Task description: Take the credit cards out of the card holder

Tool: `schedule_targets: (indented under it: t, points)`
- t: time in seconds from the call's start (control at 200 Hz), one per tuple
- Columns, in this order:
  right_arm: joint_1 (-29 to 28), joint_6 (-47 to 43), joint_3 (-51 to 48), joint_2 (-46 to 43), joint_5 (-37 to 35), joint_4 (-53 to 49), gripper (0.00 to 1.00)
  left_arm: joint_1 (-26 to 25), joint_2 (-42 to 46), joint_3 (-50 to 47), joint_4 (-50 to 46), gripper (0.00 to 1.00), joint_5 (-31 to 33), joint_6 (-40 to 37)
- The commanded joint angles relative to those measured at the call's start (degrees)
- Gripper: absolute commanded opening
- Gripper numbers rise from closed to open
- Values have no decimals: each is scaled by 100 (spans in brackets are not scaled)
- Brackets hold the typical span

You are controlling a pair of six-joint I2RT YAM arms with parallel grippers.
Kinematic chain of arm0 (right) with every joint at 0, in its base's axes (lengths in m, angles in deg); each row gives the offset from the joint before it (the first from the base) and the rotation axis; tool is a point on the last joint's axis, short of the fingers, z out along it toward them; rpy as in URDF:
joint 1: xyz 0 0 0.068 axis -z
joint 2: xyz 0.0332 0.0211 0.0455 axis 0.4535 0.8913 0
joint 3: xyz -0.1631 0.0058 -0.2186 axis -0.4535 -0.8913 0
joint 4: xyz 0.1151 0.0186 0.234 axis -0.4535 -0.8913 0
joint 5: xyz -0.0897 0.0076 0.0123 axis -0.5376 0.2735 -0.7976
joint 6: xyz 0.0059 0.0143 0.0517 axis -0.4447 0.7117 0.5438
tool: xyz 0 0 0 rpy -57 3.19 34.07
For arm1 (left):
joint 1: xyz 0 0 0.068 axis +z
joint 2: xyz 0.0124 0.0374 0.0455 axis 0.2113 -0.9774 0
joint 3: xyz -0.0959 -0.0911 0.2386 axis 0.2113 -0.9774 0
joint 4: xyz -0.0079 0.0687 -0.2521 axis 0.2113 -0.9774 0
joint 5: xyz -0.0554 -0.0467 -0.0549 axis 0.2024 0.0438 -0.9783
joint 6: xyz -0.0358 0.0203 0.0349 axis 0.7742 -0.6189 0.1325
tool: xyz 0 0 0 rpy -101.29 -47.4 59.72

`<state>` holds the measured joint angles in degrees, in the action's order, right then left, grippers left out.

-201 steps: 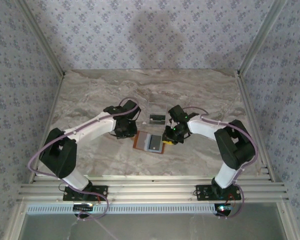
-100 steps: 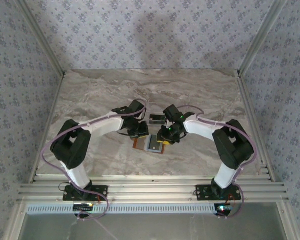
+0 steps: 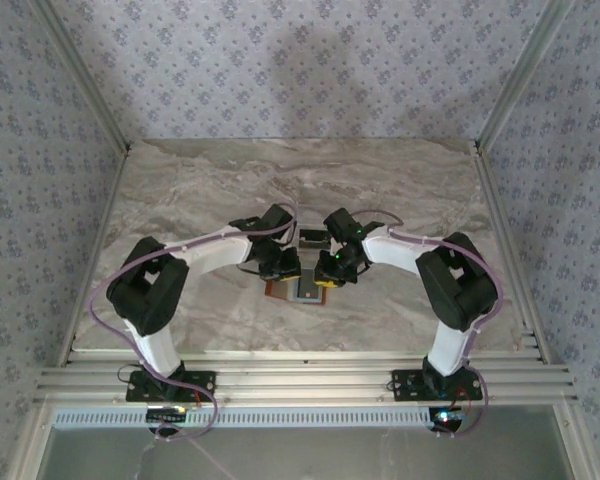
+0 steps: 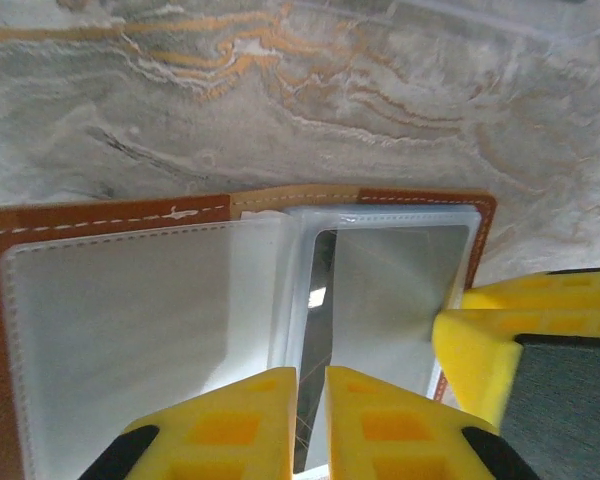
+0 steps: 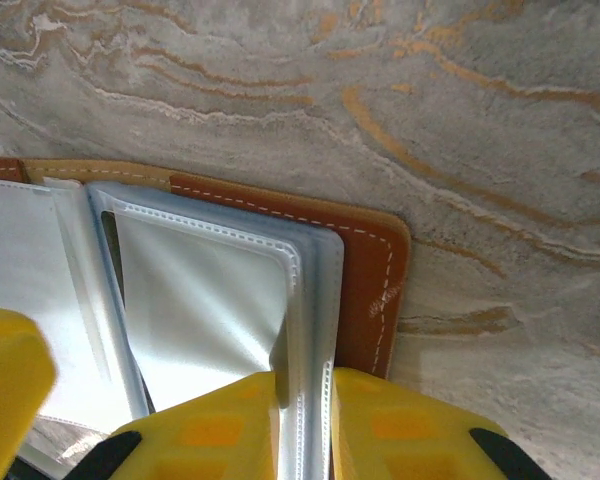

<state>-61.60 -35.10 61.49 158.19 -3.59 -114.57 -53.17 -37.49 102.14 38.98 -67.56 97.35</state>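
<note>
The brown card holder (image 3: 298, 292) lies open on the marble between both grippers. Its whitish plastic sleeves (image 4: 140, 310) stand fanned up from the leather (image 5: 365, 285). My right gripper (image 5: 305, 425) is partly open around the outer edge of several sleeves on the wallet's right half. My left gripper (image 4: 311, 410) hovers at the middle fold, its jaws almost together. A dark strip (image 4: 325, 330) runs between two sleeves into that slit; I cannot tell whether it is pinched. A clear plastic box with something dark in it stands just behind the wallet.
The right gripper's yellow finger (image 4: 495, 335) crowds the wallet's right edge in the left wrist view. In the right wrist view the left gripper's finger (image 5: 10, 385) sits at the lower left. Open marble (image 3: 200, 190) lies around; a metal rail (image 3: 300, 380) borders the near edge.
Both arms have drawn inward over the wallet. The left gripper came right, onto the wallet's middle. The right jaws narrowed slightly.
</note>
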Motion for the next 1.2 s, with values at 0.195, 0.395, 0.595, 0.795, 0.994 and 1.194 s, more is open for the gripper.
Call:
schedule_targets:
  t: [0.195,0.395,0.595,0.795,0.994,1.194]
  points:
    - [65,-243,101,163,-192,-358,23,-183,-420,310,-259,18,36,-32]
    - [57,-239,107,150,-174,-354,27,-202,-429,310,-266,18,98,-36]
    - [44,-226,88,158,-190,-373,31,-269,-467,481,-774,19,592,-138]
    - [45,-230,68,167,-183,-374,37,-393,-643,686,-1094,24,848,-287]
    - [36,-226,24,167,-208,-376,35,-473,-651,733,-1169,24,1069,-260]
    - [35,-200,2,5,-190,-381,35,-486,-231,648,-1236,24,1177,-139]
